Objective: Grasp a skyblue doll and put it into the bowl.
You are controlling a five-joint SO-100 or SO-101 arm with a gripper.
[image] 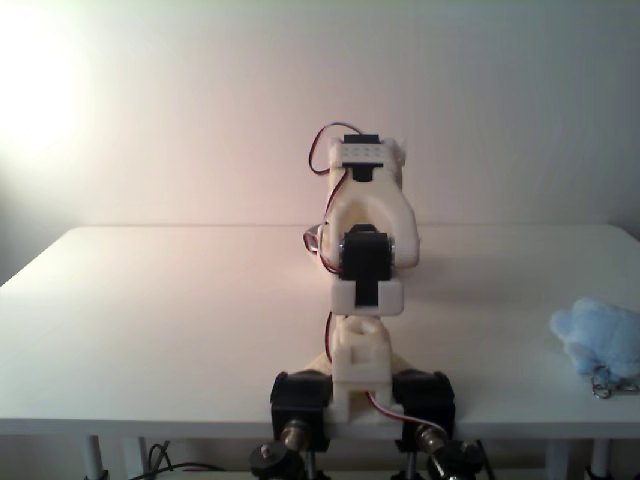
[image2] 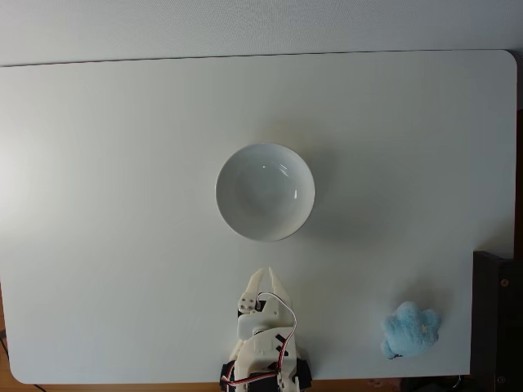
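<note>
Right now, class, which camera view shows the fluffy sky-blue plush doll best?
The fixed view looking down from above: the fluffy sky-blue plush doll lies whole on the white table, its lumpy outline clear. The fixed view from behind the arm shows it cropped at the right edge, with its metal clasp.

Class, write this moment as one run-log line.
gripper: shut, empty, near base | fluffy sky-blue plush doll: on table, near corner, ungrasped | glossy white round bowl: empty, table centre

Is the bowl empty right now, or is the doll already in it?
Empty. In the top-down fixed view the bowl shows only bare white interior; the skyblue doll lies on the table near its lower right corner.
</note>
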